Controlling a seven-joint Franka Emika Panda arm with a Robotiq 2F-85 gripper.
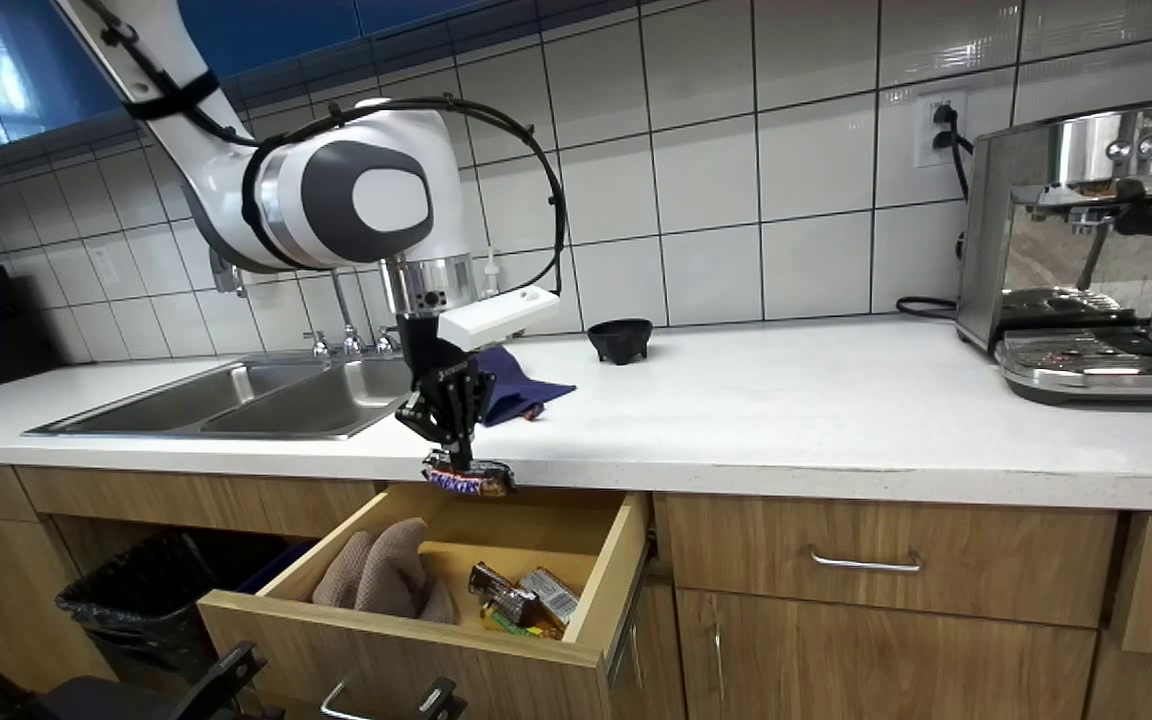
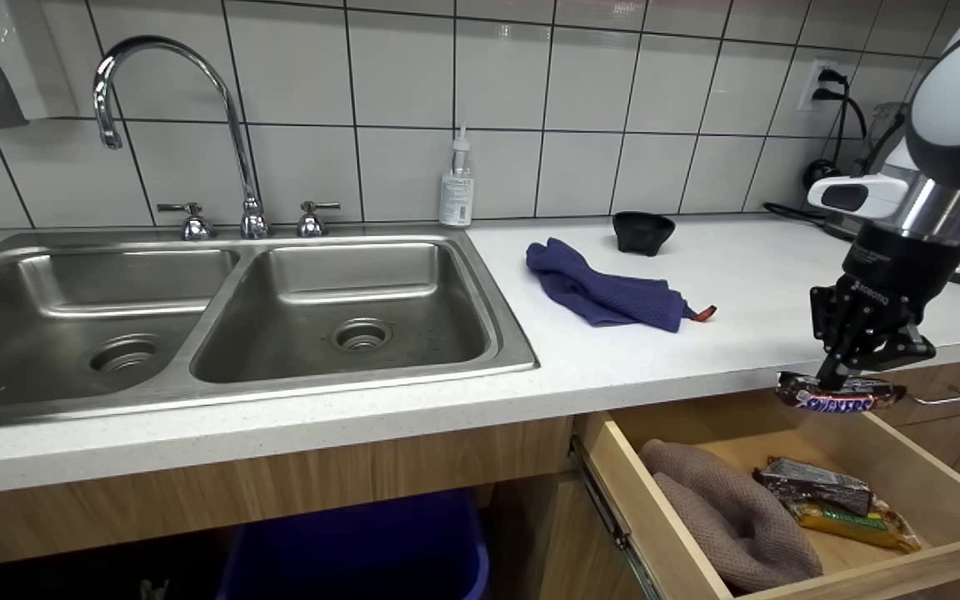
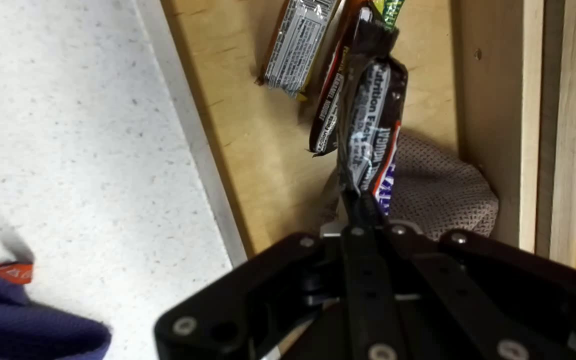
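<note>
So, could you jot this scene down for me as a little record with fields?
Gripper: closed on a wrapped Snickers bar
Held over: open wooden drawer
In the drawer: brown cloth; wrapped bars
On the counter: purple cloth; black bowl; coffee machine
Set into the counter: two-basin steel sink

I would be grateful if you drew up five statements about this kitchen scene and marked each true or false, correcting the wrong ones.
1. The claw grips a Snickers bar. True.
2. A brown cloth lies in the drawer. True.
3. The drawer is fully closed. False: it stands open.
4. A purple cloth lies on the countertop. True.
5. The Snickers bar rests on the countertop. False: the claw holds it above the drawer.
</note>
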